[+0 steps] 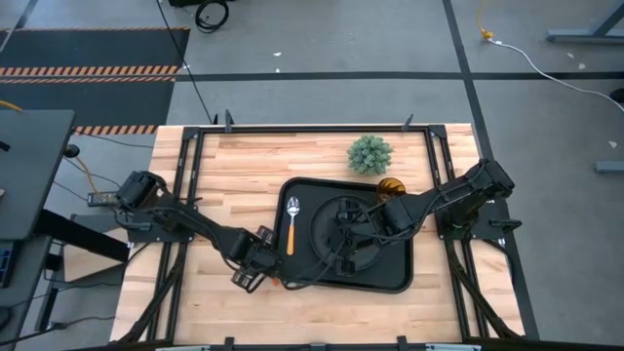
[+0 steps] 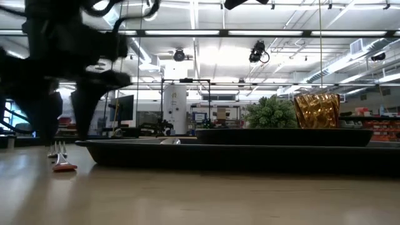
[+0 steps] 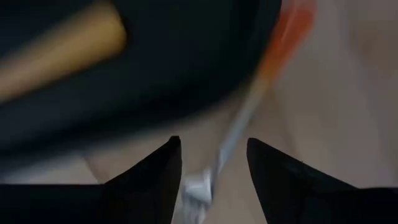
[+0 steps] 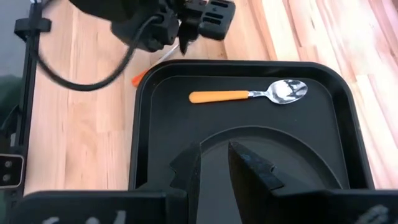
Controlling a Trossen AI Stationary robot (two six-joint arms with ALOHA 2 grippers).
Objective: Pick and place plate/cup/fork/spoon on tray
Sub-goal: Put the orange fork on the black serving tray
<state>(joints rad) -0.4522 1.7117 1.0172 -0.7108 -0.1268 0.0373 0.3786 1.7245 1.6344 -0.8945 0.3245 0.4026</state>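
The black tray (image 1: 400, 283) lies at the table's middle. The round black plate (image 1: 327, 213) lies on it, with the spoon (image 4: 249, 94), orange-handled, on the tray floor to the plate's left. The amber cup (image 1: 390, 185) stands on the tray, just inside its far right corner. The fork (image 2: 60, 157) is on the table by the tray's near left corner. My left gripper (image 3: 214, 180) points down over it, open, a finger on either side of the fork's tine end. My right gripper (image 4: 214, 158) hovers above the plate, slightly open, with nothing between its fingers. My left gripper comes from above with one finger on each side of the fork's tine end (image 3: 202, 186). Whether a finger touches the fork, I cannot tell. The fork's orange handle end (image 2: 64, 167) rests on the table, pointing toward the near edge.
A fuzzy green plant ball (image 1: 370, 154) sits on the table beyond the tray, next to the cup. Bare wood stretches to the tray's left and along the near edge (image 1: 195, 312). Dark frame rails run along the table's left and right sides.
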